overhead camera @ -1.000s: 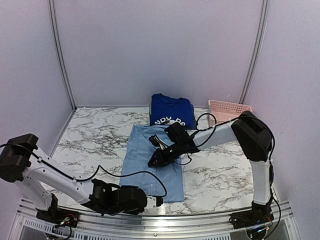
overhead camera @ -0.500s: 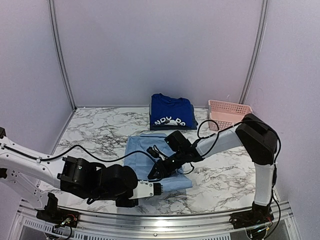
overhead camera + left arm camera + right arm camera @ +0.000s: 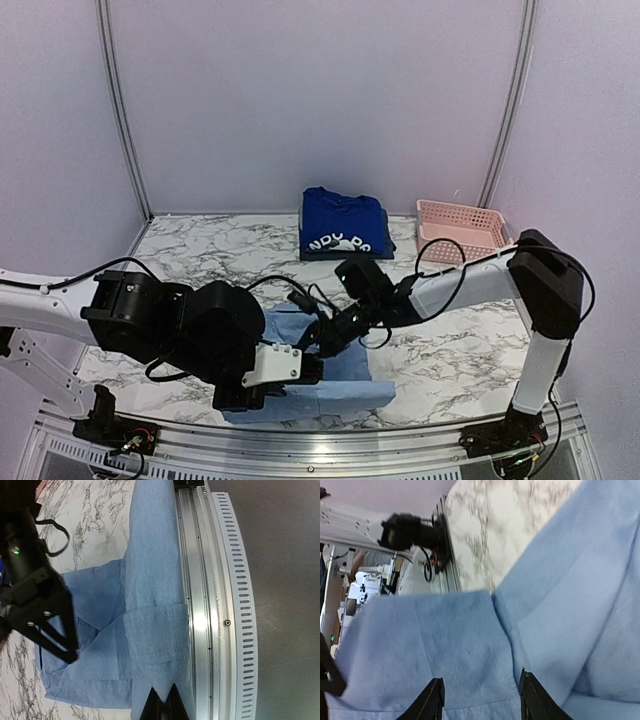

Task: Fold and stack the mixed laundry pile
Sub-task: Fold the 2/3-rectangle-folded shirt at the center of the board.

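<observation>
A light-blue collared shirt (image 3: 345, 385) lies partly folded at the table's near edge, up against the metal rail. My left gripper (image 3: 312, 370) is shut on its near edge; in the left wrist view the closed tips (image 3: 164, 704) pinch the cloth (image 3: 150, 580) beside the rail. My right gripper (image 3: 322, 345) is open just above the middle of the shirt; in the right wrist view (image 3: 481, 700) its fingers (image 3: 434, 700) straddle flat blue cloth (image 3: 445, 645). A folded royal-blue T-shirt (image 3: 340, 225) with white lettering lies at the back centre. No denim or navy pieces are in view.
A pink lattice basket (image 3: 460, 222) stands at the back right. The aluminium rail (image 3: 200, 605) runs along the near edge of the marble table (image 3: 200, 260). The bulky left arm (image 3: 190, 325) covers the shirt's left part. Purple walls close in at the back, left and right.
The left arm swung in from the near left and rose over the shirt. The shirt moved toward the near rail and shows shorter. The right gripper followed toward the near edge.
</observation>
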Controlling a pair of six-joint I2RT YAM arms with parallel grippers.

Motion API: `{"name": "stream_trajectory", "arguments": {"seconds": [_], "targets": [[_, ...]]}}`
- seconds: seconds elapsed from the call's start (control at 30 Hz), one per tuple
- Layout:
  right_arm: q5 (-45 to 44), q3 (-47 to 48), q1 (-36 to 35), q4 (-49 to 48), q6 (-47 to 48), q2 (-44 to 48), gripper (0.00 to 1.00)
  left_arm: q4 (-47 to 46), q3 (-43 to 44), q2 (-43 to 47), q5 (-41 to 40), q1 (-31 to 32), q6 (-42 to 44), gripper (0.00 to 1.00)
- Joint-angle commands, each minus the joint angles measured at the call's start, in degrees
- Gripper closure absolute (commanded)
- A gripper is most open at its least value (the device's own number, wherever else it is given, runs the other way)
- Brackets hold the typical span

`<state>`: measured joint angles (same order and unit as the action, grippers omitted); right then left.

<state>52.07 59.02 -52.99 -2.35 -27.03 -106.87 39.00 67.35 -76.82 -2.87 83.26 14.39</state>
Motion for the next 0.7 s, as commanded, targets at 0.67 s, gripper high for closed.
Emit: {"name": "stream_trajectory", "arguments": {"seconds": [0.67], "targets": [[-9.89, 32.01, 13.47, 22.68, 17.09, -22.45, 0.68, 0.07, 12.59, -17.94, 9.91, -24.95, 14.77, 1.00]]}}
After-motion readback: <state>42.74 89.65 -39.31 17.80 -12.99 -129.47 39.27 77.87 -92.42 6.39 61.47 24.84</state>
